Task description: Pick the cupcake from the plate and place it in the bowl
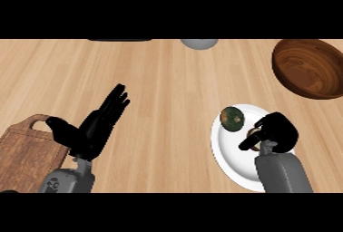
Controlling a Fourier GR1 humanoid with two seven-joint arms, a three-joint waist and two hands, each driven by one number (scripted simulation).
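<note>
A squash-like vegetable, round and dark green with brown flecks, sits on the upper left part of the white plate (227, 158). My right hand (276, 131) is over the plate at the cupcake, fingers curled around it, to the lower right of the vegetable. The cupcake shows small and brownish at the thumb. The wooden bowl (308, 68) stands at the far right, beyond the plate. At the left, my left hand (94, 129) rests open, fingers straight and pointing away.
A wooden cutting board (26, 154) lies at the lower left, partly under the left hand. A grey rounded object (199, 43) and a dark flat object (120, 40) sit at the counter's far edge.
</note>
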